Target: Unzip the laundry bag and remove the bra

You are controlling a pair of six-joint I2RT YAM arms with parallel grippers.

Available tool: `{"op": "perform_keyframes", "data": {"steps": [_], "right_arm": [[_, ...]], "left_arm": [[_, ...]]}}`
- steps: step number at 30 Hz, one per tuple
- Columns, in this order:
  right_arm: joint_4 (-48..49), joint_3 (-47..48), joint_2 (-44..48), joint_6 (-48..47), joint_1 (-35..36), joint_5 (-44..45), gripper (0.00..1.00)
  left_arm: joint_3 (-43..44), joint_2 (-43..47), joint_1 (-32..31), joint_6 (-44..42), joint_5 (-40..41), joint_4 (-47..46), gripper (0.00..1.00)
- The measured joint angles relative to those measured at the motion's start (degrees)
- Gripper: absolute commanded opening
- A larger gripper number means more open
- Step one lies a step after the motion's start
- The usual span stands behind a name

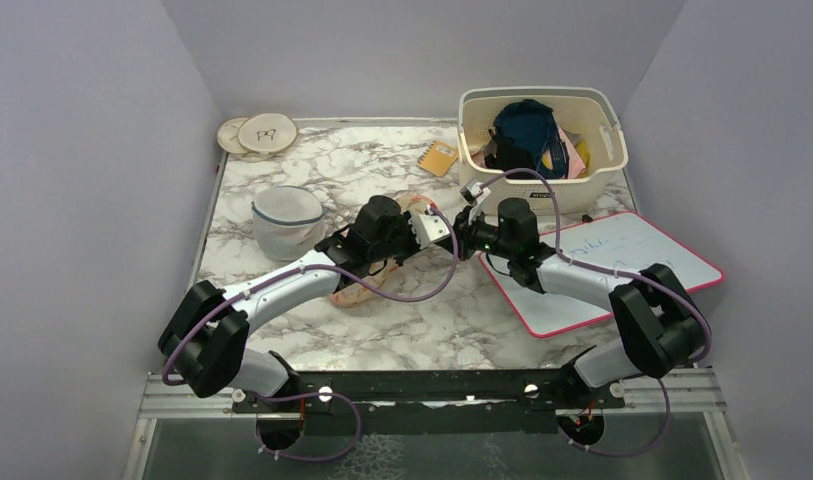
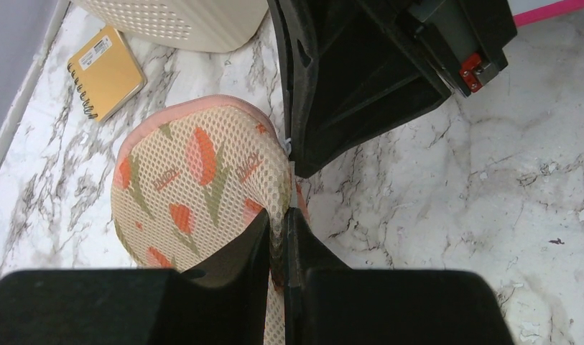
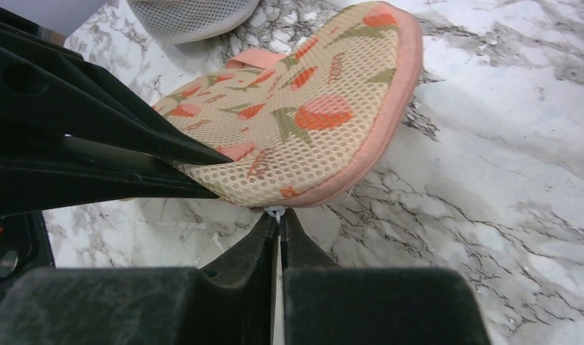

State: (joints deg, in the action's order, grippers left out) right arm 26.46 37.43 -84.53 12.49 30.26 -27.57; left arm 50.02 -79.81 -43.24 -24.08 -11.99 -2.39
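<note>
- The laundry bag point(image 3: 310, 122) sits on the marble counter point(image 1: 432, 330) near the middle of the overhead frame. Most of it is hidden under the left arm.
- The left fingers point(image 2: 266, 237) are closed tight at the lower centre of the left wrist view. They pinch a fold of the bag's mesh fabric near the pink edging.
- The right fingers point(image 3: 271, 230) are pressed together at the bottom centre of the right wrist view. They are nipped onto a small white zipper tab point(image 3: 276, 213) at the bag's pink edge.
- In the overhead view the two sets of fingers meet almost tip to tip above the bag, left of the whiteboard point(image 1: 622, 250).
- A white mesh dome point(image 1: 285, 222) stands left of centre, just beside the left arm.
- A cream basket point(image 1: 538, 92) holding clothes is at the upper right.
- A yellow notebook point(image 1: 439, 157) lies just left of the basket.
</note>
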Motion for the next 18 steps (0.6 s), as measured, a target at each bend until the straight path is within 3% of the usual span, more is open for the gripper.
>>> {"op": "perform_keyframes", "data": {"steps": [16,17,18], "right_arm": [[-6.2,-0.1,2.8,-1.9,0.0,15.3,0.01],[-6.3,-0.1,3.1,-1.9,0.0,15.3,0.01],[-6.3,-0.2,3.3,-2.0,0.0,15.2,0.01]], "left_arm": [[-1.0,-0.3,-3.5,-5.9,0.0,-0.1,0.0],[-1.2,-0.3,-3.6,-6.1,-0.1,-0.1,0.03],[-1.3,-0.3,-3.7,-6.1,0.0,-0.1,0.13]]}}
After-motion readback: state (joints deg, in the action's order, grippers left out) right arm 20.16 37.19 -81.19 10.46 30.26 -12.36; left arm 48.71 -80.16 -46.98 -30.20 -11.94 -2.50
